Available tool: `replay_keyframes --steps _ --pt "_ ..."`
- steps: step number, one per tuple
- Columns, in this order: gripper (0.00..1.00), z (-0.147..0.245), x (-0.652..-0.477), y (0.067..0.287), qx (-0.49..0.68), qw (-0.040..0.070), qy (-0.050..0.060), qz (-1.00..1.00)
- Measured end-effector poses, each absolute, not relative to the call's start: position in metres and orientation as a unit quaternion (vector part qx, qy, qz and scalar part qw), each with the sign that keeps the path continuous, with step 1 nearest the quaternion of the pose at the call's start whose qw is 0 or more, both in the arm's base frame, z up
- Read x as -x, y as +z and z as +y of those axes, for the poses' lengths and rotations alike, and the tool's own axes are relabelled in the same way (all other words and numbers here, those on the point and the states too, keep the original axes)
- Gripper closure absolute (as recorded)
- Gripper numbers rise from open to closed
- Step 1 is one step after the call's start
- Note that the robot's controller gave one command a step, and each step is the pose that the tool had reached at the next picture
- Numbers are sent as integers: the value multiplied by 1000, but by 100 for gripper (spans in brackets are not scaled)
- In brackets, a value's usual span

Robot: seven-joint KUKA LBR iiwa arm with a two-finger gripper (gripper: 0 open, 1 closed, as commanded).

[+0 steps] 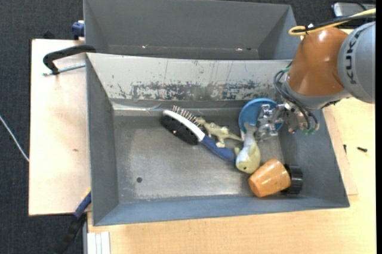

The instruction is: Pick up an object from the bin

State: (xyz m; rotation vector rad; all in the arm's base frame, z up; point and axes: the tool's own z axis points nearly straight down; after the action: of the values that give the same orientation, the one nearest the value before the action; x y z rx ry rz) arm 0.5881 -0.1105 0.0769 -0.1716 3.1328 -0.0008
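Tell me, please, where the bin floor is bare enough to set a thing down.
The left half of the bin floor is bare, up to the brush, and so is the front strip as far as the orange cup. The right end is crowded: brush handle, blue disc, cup and the hand.

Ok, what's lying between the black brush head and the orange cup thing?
In the camera view, between brush head and orange cup: the brush's blue handle, a pale toy figure and a yellowish lump.
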Motion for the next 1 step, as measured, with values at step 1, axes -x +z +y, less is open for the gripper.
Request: replay_keyframes --steps 1 --pt "0 -111 -588 77 55 1 0 998"
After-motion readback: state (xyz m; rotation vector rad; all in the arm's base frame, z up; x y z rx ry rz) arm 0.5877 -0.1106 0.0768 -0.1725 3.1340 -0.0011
